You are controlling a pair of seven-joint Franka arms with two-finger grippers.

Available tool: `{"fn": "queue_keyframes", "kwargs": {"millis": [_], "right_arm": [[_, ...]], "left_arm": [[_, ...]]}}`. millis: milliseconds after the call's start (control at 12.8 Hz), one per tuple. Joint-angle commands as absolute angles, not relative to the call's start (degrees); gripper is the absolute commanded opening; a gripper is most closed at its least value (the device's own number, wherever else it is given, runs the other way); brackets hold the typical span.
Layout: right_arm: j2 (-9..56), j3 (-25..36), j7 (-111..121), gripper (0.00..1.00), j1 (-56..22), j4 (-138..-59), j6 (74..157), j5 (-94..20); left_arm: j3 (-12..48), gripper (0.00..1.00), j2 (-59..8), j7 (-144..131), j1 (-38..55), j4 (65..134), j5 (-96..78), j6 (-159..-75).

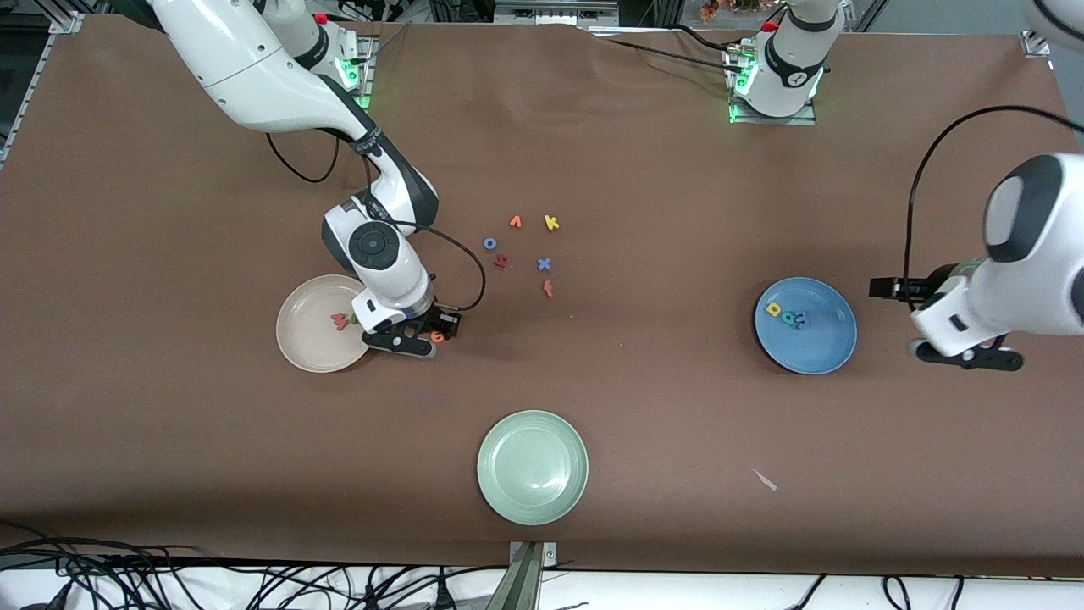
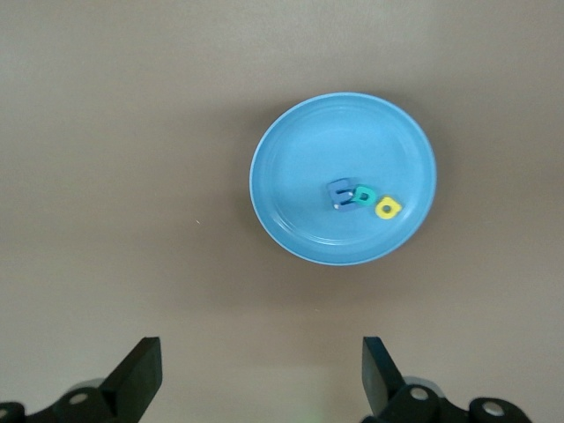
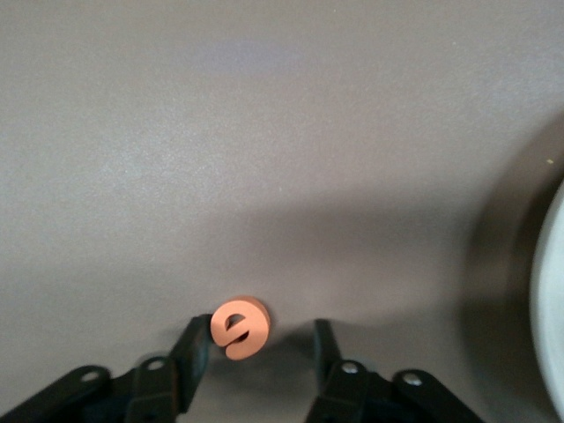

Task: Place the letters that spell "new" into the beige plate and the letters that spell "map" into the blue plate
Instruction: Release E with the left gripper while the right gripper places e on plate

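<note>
We judge "map" done: its letters (image 2: 361,197) lie in the blue plate (image 2: 291,167), left gripper (image 2: 262,370) spread wide, moving beside it. The right gripper (image 3: 262,348) (jaws parted) straddles the orange e (image 3: 238,327) on the tabletop (image 1: 644,407) beside the beige plate (image 1: 298,332); next it must pinch, lift, carry it in.

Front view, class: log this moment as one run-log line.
right gripper: jaws open, orange e between, beside beige plate | left gripper: open, beside blue plate | m, a, p plated

Light falls evenly from overhead on the brown table (image 1: 644,381), bright with no harsh glare. A soft, broad shadow spreads under the right claw (image 3: 263,345) around the orange letter (image 3: 240,327). Both wrist views look slightly soft, the claw fingers (image 2: 137,374) nearest the lens blurred.
</note>
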State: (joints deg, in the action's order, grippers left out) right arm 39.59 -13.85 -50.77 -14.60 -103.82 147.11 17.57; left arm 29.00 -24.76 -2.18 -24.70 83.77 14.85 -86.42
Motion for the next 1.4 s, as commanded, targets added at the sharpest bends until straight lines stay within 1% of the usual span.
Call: {"fn": "queue_keyframes", "kwargs": {"millis": [0,78,156,234,312,467,623,701,935,1090,1168,1324], "right_arm": [[41.84,-13.62,-50.01,0.40,-14.77,-102.13,148.45,18.54],[41.84,-13.62,-49.84,0.36,-14.77,-102.13,148.45,18.63],[41.75,-13.54,-49.22,0.31,-14.77,-102.13,148.45,18.63],[41.66,-13.54,-48.61,0.30,-14.77,-102.13,148.45,18.55],[41.66,-13.27,-48.52,0.28,-14.77,-102.13,148.45,18.54],[41.14,-13.18,-48.17,0.26,-14.77,-102.13,148.10,18.54],[38.86,-12.49,-46.33,0.26,-14.50,-102.13,146.00,17.84],[37.19,-12.31,-45.10,0.26,-14.41,-102.13,142.25,17.67],[31.13,-12.04,-37.12,0.26,-12.31,-103.18,133.27,16.44],[26.22,-11.95,-30.01,0.27,-10.12,-105.54,127.99,14.77],[23.32,-11.52,-26.93,0.27,-8.89,-108.25,127.01,14.77],[18.04,-9.24,-20.59,0.28,-6.95,-115.19,127.79,14.77]], "left_arm": [[29.88,1.00,-19.87,-4.12,-28.72,84.64,8.02,-85.52],[30.49,1.00,-18.47,-4.30,-30.57,84.46,5.39,-84.65],[30.06,1.00,-18.20,-4.39,-30.59,82.46,4.32,-83.68],[29.01,1.00,-17.24,-4.57,-29.11,82.27,4.83,-83.67],[24.39,1.00,-14.62,-4.92,-25.44,82.35,4.40,-83.58],[12.54,1.00,-10.74,-4.83,-14.12,82.35,4.13,-83.67],[4.00,1.00,-8.45,-4.22,-5.75,82.35,0.12,-83.58],[1.43,1.00,-7.48,-4.22,-2.84,82.35,-0.87,-83.67],[0.97,1.00,-6.33,-3.96,-1.85,82.35,-0.71,-83.76],[1.14,1.00,-6.85,-3.96,-2.54,82.35,-1.14,-84.11],[1.32,1.00,-6.86,-3.96,-2.72,82.35,-1.32,-84.02],[1.41,1.00,-6.86,-3.96,-2.72,82.27,-1.32,-84.02]]}}
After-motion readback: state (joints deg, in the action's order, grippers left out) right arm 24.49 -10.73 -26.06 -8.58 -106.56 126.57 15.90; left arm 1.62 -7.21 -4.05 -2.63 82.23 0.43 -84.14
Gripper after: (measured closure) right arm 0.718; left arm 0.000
